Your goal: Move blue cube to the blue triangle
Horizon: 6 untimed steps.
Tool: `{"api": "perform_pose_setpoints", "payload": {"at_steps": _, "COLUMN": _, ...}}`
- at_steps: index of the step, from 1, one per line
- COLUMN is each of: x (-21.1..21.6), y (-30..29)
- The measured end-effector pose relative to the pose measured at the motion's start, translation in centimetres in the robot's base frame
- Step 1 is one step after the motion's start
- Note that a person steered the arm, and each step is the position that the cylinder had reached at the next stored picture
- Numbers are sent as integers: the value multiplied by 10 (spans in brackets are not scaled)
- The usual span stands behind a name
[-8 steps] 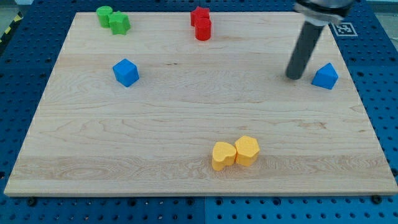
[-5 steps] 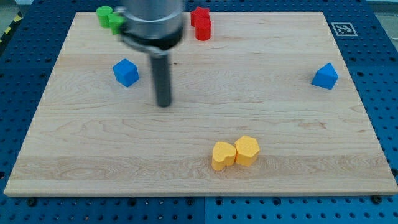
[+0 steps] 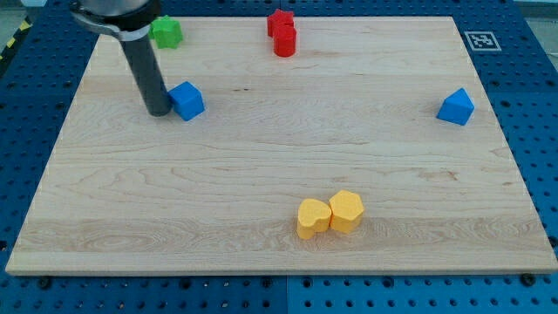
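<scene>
Touching the blue cube [image 3: 187, 100] on its left side, my tip [image 3: 159, 112] has no fingers to open or close. Far across the board [image 3: 279, 192], at the view's right, sits the blue triangle [image 3: 455, 106].

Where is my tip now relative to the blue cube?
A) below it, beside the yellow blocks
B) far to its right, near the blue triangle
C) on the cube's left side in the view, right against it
C: my tip stands directly at the view's left of the blue cube, apparently touching it.

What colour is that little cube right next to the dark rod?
Blue. The cube sits just to the view's right of my tip, plain in the camera view.
</scene>
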<state>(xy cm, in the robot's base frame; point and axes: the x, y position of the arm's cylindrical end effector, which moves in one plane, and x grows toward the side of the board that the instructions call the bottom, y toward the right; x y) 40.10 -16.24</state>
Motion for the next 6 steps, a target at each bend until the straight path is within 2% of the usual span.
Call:
{"api": "perform_pose_setpoints", "payload": {"at_steps": 3, "x": -37, "y": 51}}
{"api": "perform_pose_setpoints", "payload": {"at_steps": 6, "x": -16, "y": 131}}
